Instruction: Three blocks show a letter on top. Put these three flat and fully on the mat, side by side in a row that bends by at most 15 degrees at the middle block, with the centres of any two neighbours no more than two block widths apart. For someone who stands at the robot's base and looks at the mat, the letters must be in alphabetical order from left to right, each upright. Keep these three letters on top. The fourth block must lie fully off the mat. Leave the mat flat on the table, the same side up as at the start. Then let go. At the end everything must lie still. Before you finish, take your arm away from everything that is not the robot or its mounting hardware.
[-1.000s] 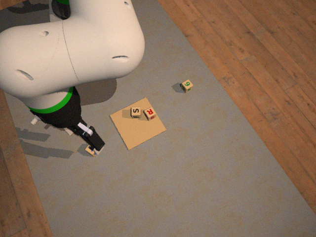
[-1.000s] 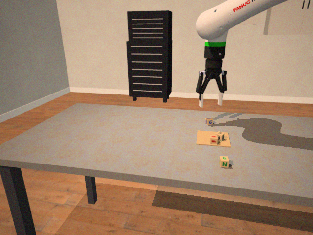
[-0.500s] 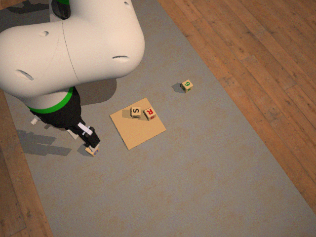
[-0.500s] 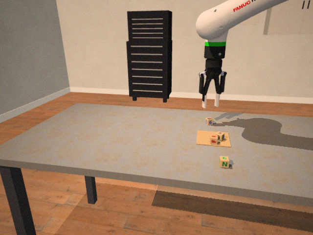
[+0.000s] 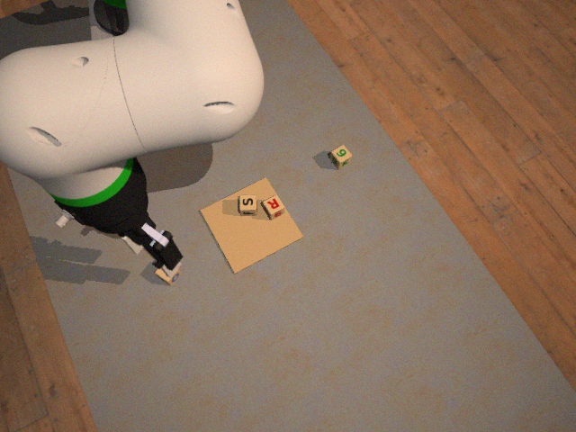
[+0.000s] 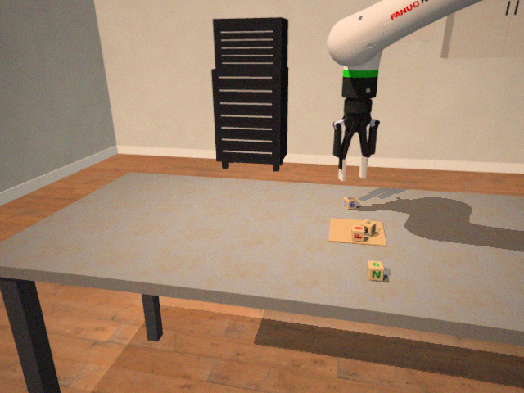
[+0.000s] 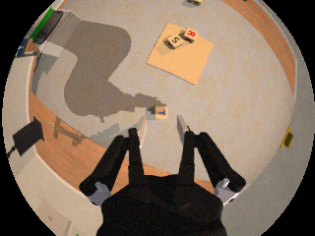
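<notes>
My gripper (image 5: 151, 260) (image 6: 352, 173) (image 7: 160, 122) hangs above the table (image 5: 325, 325) (image 6: 190, 237) (image 7: 246, 108), fingers parted with nothing between them. Relative to the mat (image 5: 251, 241) (image 6: 341, 232) (image 7: 179, 61), the S block (image 5: 247, 204) (image 6: 368, 227) (image 7: 174, 40) and R block (image 5: 273, 207) (image 6: 358, 232) (image 7: 190, 34) stand on it, near each other; the T block (image 5: 166, 276) (image 6: 350, 203) (image 7: 161, 112) lies off it, below my gripper; the block with a green 6 or 9 on top (image 5: 340, 157) (image 6: 375, 271) (image 7: 194, 2) sits off its opposite side.

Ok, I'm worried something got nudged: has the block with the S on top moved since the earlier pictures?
No: against the mat, the S block sits in the same place.
</notes>
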You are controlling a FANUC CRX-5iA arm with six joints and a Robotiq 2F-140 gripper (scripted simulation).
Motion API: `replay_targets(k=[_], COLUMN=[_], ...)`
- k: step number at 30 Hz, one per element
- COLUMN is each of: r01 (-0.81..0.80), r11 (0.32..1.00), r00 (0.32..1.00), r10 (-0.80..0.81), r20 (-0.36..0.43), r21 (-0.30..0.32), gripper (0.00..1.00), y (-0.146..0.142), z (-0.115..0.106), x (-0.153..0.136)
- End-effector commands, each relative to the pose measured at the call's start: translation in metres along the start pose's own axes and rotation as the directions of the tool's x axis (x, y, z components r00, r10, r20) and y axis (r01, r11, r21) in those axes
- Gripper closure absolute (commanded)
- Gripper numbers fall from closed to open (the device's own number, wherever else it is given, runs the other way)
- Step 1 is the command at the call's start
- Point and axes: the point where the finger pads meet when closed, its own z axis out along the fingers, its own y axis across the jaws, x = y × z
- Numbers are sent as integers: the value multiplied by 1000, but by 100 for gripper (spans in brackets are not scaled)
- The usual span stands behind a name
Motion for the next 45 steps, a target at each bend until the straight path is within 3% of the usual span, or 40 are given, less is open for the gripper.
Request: replay_targets(k=[1,18,45], r01=[0,0,0], r11=[1000,1000,1000], r00=[1000,1000,1000], r10=[0,0,0], r20=[0,0,0], r21=[0,0,0], gripper=[60,60,60], y=[0,0,0], z=[0,7,43], x=[0,0,0])
